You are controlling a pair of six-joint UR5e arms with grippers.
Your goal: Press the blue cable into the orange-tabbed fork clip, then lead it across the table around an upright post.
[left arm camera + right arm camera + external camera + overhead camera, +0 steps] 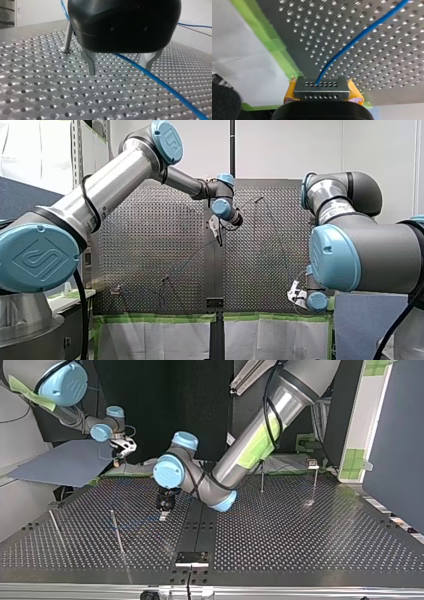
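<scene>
Blue joint caps (37, 257) on the arms carry an embossed emblem whose letters I cannot read. The blue cable (362, 32) is thin, smooth and glossy. It leaves a perforated metal block (322, 88) clamped between the yellow pads (290, 91) of my right gripper (322, 93), at the table's (50, 100) near right edge beside green tape (272, 45). Farther off, near the middle, the cable passes between the widely spread metal fingers (90, 61) of my left gripper (120, 72), closer to one of them; whether it touches I cannot tell. An upright post (67, 37) stands just beside that gripper. Bare perforated plate lies ahead of its fingertips.
</scene>
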